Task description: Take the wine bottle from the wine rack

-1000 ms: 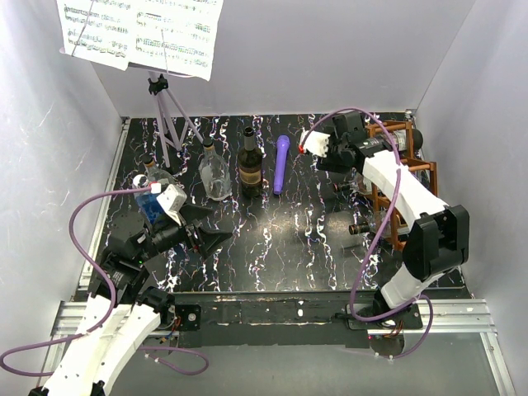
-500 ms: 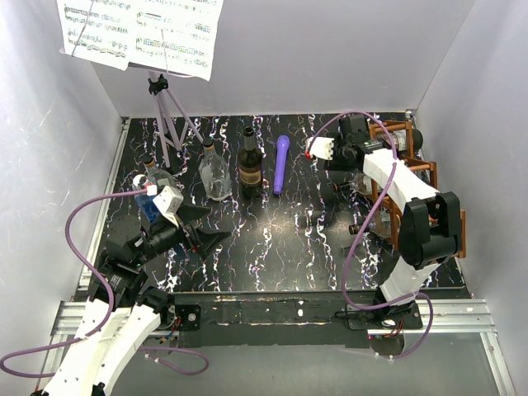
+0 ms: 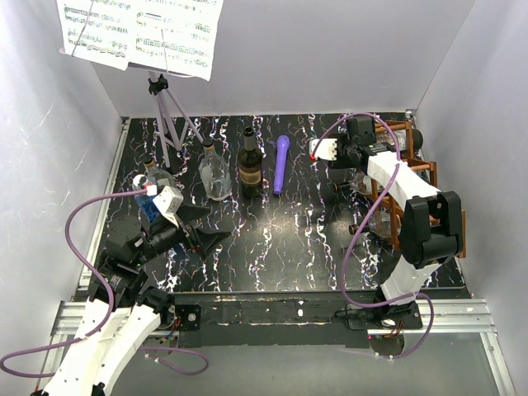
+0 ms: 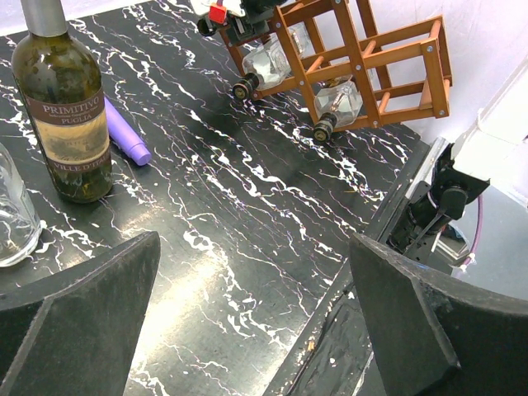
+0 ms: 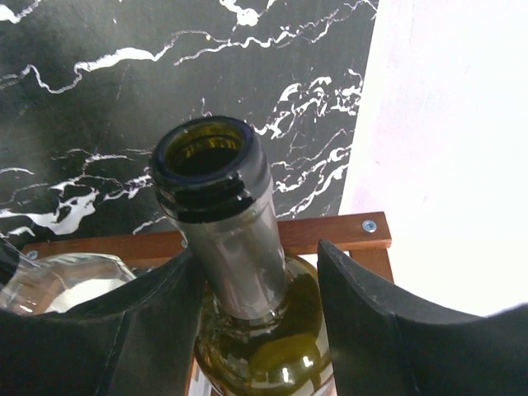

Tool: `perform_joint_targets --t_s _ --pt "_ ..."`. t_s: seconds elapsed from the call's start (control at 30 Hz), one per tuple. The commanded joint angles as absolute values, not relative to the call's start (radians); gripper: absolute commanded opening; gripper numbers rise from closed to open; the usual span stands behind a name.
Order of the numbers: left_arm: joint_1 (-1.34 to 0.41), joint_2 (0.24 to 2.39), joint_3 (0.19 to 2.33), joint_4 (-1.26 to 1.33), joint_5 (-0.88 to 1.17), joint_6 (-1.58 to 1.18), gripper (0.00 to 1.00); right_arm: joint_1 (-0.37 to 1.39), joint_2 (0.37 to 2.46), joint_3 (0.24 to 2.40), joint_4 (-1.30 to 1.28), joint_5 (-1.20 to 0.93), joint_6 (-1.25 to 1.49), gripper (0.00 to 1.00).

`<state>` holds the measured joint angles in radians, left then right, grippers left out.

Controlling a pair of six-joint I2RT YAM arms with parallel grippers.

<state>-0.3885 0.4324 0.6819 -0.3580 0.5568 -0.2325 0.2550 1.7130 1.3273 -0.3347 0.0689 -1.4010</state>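
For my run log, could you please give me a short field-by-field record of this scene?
right gripper: open, fingers flanking the neck of the green wine bottle
green wine bottle: in the wine rack, mouth open
left gripper: open, over the table, holding nothing
on table: Primitivo wine bottle, purple cylinder
task state: bottle not yet removed

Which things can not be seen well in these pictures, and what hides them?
- Right wrist view: body and label of the wine bottle, cut off by bottom edge and right hand.
- Top view: same bottle, neck under the right gripper.
- Top view: blue item, partly behind left arm.
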Motion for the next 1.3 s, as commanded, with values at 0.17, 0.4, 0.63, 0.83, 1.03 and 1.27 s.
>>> perform_joint_targets --t_s 0.17,0.4,0.63,0.83,1.03,1.27 --pt "-0.393 0.420 0.683 -0.356 0.537 -0.218 0.98 0.245 1.726 1.321 -0.272 0.054 -1.520 0.51" --pt "-0.393 0.419 0.684 -0.357 0.531 -0.218 0.98 0.250 1.697 1.284 -0.262 0.054 -1.511 0.33" --pt "-0.393 0.422 0.683 -0.357 0.522 -0.219 0.98 0.297 1.686 1.278 -0.258 0.063 -1.476 0.01" --pt "-0.393 0.417 0.683 -0.360 0.509 -0.216 0.98 0.351 1.687 1.275 -0.238 0.110 -1.476 0.01" --pt "-0.393 0.405 0.686 -0.364 0.485 -0.209 0.98 0.379 1.664 1.278 -0.250 0.121 -1.456 0.01" --pt "-0.393 0.388 0.689 -0.370 0.450 -0.207 0.98 0.436 1.634 1.273 -0.247 0.109 -1.417 0.01"
